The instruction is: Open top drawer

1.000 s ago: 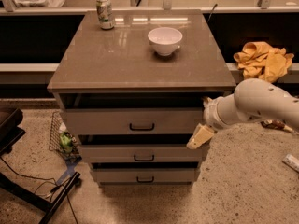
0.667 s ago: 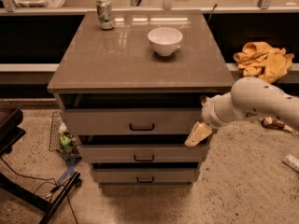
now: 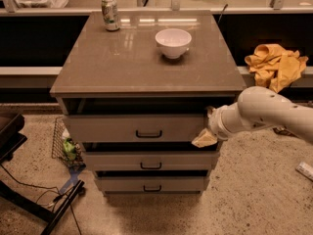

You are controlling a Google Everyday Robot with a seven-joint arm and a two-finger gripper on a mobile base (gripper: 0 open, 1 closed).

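The top drawer (image 3: 112, 128) is the widest of three grey-beige drawers under the brown cabinet top (image 3: 142, 65). Its small dark handle (image 3: 149, 134) sits mid-front. The drawer front stands a little out from the cabinet, with a dark gap above it. My gripper (image 3: 205, 138), on a white arm (image 3: 266, 112) reaching in from the right, is at the right end of the top drawer's front, against its lower right corner. It is well to the right of the handle.
The middle drawer (image 3: 146, 160) and bottom drawer (image 3: 146, 183) sit below. A white bowl (image 3: 173, 42) and a can (image 3: 110, 13) stand on the top. A yellow cloth (image 3: 275, 65) lies on the right ledge. A wire basket (image 3: 66, 146) and a black stand (image 3: 29, 195) are on the left floor.
My gripper has crept slightly left and down along the right end of the top drawer's front. The drawers look unmoved.
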